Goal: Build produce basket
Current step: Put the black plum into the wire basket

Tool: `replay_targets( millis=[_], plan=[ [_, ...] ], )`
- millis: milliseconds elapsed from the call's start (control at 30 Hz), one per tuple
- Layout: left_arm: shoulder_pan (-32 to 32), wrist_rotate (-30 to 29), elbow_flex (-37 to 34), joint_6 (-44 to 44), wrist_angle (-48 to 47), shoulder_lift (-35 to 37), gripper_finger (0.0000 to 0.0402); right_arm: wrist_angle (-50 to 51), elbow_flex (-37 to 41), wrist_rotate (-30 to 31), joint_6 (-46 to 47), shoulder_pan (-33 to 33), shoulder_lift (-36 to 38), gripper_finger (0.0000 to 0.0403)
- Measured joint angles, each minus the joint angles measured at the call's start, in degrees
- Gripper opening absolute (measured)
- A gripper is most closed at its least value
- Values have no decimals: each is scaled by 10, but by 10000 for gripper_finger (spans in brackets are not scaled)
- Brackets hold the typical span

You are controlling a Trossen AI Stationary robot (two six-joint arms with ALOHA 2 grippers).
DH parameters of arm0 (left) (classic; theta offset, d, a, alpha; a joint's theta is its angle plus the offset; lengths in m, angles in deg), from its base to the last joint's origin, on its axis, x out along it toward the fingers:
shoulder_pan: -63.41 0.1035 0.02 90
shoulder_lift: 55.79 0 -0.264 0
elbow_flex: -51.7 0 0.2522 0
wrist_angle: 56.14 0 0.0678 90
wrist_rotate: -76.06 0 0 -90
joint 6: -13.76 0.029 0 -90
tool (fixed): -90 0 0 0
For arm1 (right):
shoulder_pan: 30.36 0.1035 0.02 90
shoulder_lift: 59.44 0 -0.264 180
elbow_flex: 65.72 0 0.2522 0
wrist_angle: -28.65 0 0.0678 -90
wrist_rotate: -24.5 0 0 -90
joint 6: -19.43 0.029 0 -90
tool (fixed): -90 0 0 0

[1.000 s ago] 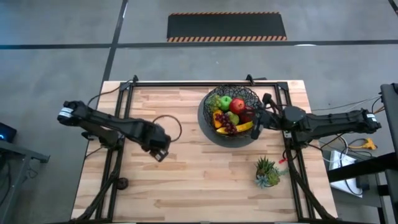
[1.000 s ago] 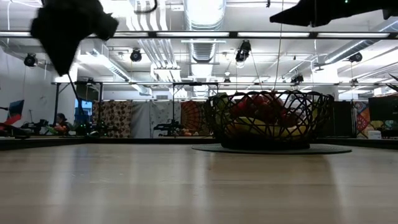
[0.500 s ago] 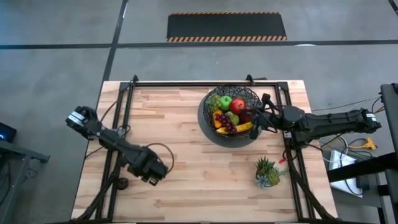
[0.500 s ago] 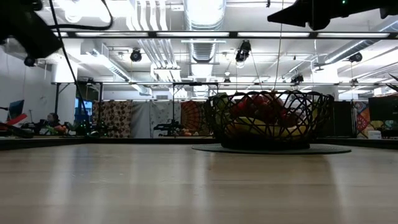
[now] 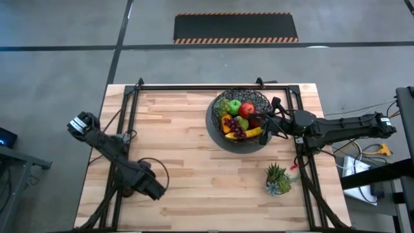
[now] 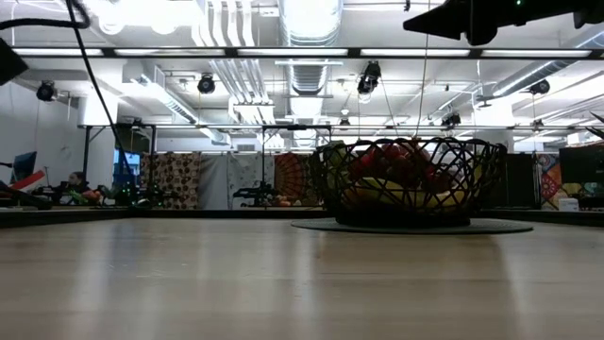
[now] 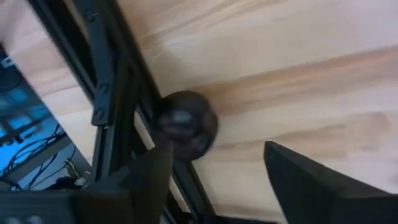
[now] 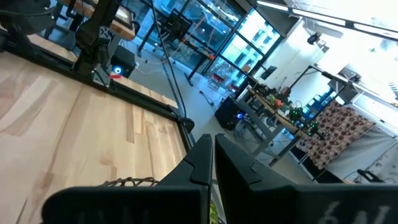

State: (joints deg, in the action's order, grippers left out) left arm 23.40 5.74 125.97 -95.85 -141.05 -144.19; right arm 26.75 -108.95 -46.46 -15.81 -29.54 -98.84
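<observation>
Right gripper closed above basket rim; produce inside.

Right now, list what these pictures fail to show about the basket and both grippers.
- Fruit deep in the basket: high view, covered by the top fruit; low view, blurred behind the wire.
- Right gripper: high view, too small to tell a grasp; its wrist view shows the fingers closed together.
- Left gripper: cut off by the wrist view's bottom edge.

The round black wire basket, upright just beside the right gripper, holds piled produce.
</observation>
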Motion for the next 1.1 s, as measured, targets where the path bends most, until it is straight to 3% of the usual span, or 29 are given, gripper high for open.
replay_targets(
  millis=[133, 267, 1100],
  plan=[
    [-24, 10, -21, -25, 8, 0, 277, -1, 0, 0, 0, 0, -1, 9],
    [-43, 13, -35, -51, 25, 0, 299, -1, 0, 0, 1, 0, -1, 9],
    [-92, 19, -122, -102, 142, 0, 298, -1, 0, 0, 6, 0, -1, 9]
  ],
)
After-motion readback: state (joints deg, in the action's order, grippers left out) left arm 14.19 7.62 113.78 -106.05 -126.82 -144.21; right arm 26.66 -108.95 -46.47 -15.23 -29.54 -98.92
